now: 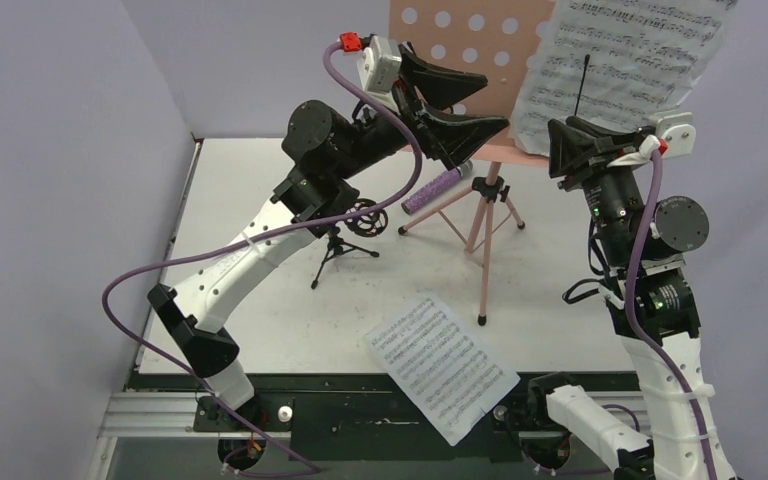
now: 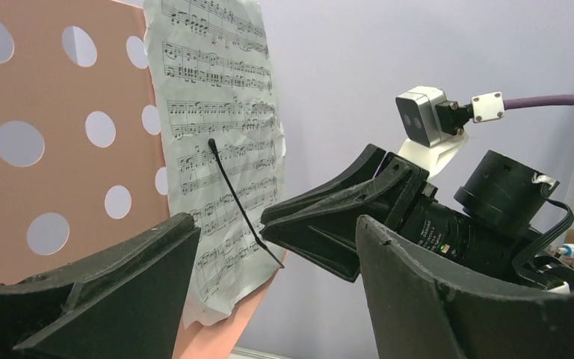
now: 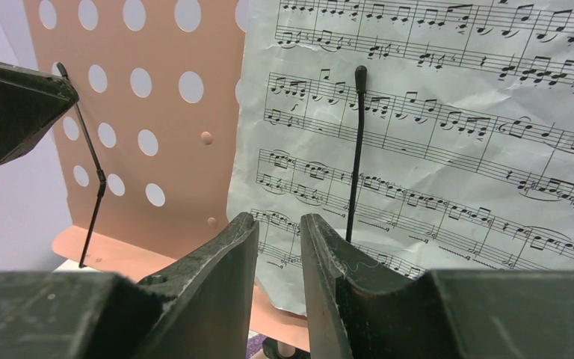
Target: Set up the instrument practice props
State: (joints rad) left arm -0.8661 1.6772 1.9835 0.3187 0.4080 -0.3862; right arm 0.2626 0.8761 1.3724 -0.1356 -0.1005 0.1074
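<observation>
Music stand (image 1: pixel 460 40) is standing at the back of the table (image 1: pixel 300 330) on thin pink tripod legs (image 1: pixel 485 230), its flat pink panel smooth and punched with round holes. A white sheet of music (image 3: pixel 456 187), creased and printed with staves, is leaning on the right half of the panel, with a thin black wire arm (image 3: pixel 355 149) lying over it. A second wire arm (image 3: pixel 93 179) is crossing the bare left half. Another printed sheet (image 1: pixel 440 365) is lying flat at the near edge of the table, hanging over it. A glittery purple microphone (image 1: pixel 432 190) with a grey head is lying slantwise just left of the stand's legs. A small black tripod mic stand (image 1: pixel 338 245) is standing further left, partly behind the left arm.

The left claw (image 1: pixel 498 100) is hanging wide open in front of the panel, holding nothing. The right claw (image 3: pixel 278 221) is pointing at the lower part of the leaning sheet, its fingers almost together with only a narrow slit and nothing in it. Whether its tips are touching the paper cannot be told.
</observation>
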